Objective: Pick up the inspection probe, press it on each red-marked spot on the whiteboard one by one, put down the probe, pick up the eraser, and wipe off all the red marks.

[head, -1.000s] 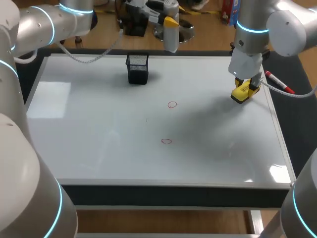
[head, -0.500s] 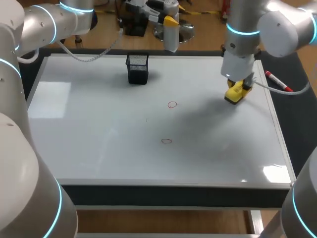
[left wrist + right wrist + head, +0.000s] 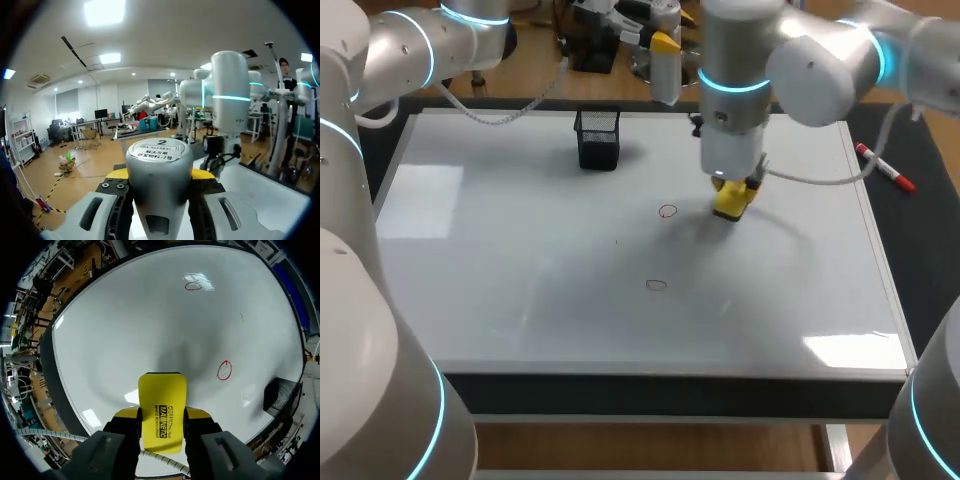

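Over the last second my right arm (image 3: 740, 100) has swung in from the right edge of the whiteboard (image 3: 500, 250) toward its middle, carrying the eraser (image 3: 732, 198) with it; my left arm (image 3: 390, 45) has not stirred. My right jaws pinch the yellow eraser by its two sides; it now sits just beside the far red mark (image 3: 667, 211), not yet over it, and whether it touches the board I cannot tell. My left jaws are pressed onto the inspection probe (image 3: 157, 185), as I take the grey cylinder with a round label on its end to be; it is held up beyond the whiteboard's far edge. As I judge it, the eraser is picked up and the wiping is not begun; the far red mark and the near red mark (image 3: 656, 285) both stand whole, so both are left to clear; the probe is not set down, and nothing shows whether the pressing was done. A black mesh cup (image 3: 598, 138) stands on the whiteboard; a red marker (image 3: 885, 167) lies on the desk (image 3: 920, 250) off the board's right edge.
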Available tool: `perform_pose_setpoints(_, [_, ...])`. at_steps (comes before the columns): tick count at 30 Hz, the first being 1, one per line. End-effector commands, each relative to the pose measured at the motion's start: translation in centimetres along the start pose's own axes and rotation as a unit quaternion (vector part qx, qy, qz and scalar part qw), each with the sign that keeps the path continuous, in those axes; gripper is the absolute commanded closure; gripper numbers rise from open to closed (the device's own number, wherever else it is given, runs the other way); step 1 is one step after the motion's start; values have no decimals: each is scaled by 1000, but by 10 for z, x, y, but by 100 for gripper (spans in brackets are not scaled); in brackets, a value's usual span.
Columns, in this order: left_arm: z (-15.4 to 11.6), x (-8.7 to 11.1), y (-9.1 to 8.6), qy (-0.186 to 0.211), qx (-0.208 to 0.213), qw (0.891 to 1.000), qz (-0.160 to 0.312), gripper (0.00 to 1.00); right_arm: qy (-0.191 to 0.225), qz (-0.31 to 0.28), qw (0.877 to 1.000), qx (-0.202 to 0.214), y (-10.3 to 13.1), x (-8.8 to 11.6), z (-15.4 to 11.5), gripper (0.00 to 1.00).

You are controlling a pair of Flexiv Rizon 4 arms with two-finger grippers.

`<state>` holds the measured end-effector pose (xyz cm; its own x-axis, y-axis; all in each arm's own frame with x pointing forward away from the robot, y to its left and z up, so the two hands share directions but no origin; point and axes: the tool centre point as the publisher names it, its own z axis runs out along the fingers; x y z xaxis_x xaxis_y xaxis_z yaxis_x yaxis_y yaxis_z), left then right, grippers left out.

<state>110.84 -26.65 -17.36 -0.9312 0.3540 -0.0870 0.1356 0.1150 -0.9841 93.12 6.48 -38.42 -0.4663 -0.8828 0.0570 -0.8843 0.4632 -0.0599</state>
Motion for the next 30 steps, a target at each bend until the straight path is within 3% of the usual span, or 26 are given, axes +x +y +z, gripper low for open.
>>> perform_pose_setpoints(1, [0, -1, 0, 1, 1, 1000, 0, 100, 19, -22, 1000, 4, 12, -27, 1, 100])
perform_pose_setpoints(12, [0, -1, 0, 1, 1, 1000, 0, 100, 14, -111, 994, 0, 37, -79, 6, 100])
perform_pose_setpoints(21, [0, -1, 0, 1, 1, 1000, 0, 100, 20, -165, 986, -6, 50, -104, 13, 100])
perform_pose_setpoints(30, [0, -1, 0, 1, 1, 1000, 0, 100, 20, -188, 982, -1, 58, -115, 14, 100])
